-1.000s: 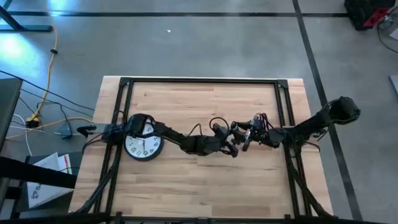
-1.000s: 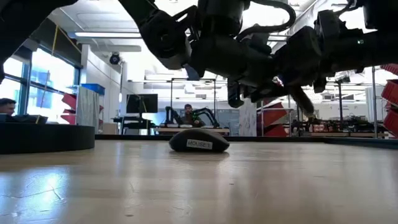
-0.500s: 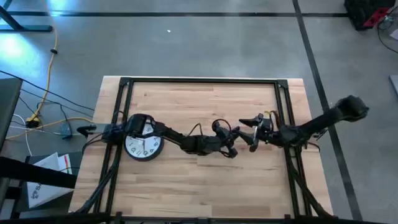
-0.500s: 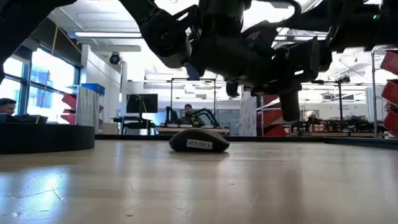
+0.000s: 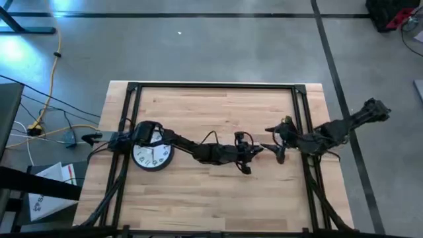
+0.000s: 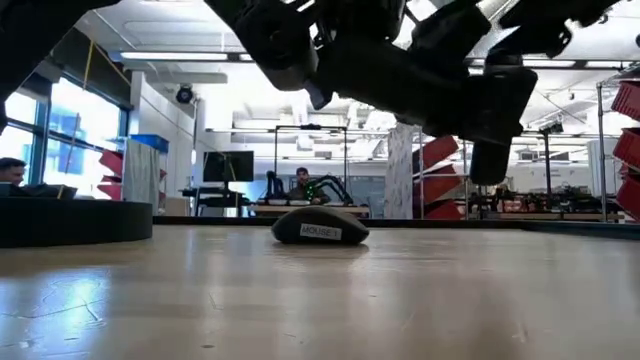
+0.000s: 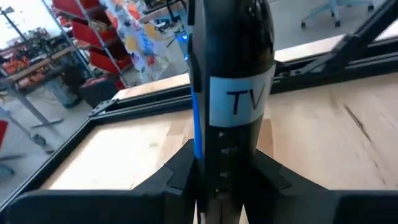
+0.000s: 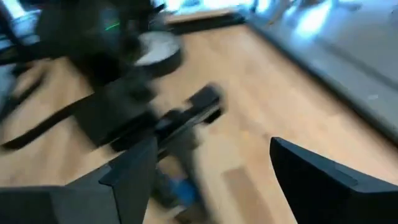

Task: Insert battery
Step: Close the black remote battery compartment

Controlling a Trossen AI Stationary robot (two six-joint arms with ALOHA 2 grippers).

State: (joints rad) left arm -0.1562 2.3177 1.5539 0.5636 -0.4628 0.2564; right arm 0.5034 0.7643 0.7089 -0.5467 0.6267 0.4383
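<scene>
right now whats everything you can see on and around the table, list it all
remote control: one, black with a white TV label, held off the table in the left tool
clock: one, white face with black rim, on the table's left side
mouse: one, dark with a white label, on the table
table: one, light wood
people: two, seated in the room behind
left tool: one, dark, mid-table, shut on the remote control
right tool: one, dark, right of centre, open, empty

R gripper point(image 5: 272, 153) pulled back off L gripper point(image 5: 250, 157), fingers now apart; L still clamping TV remote point(image 7: 233, 93).
</scene>
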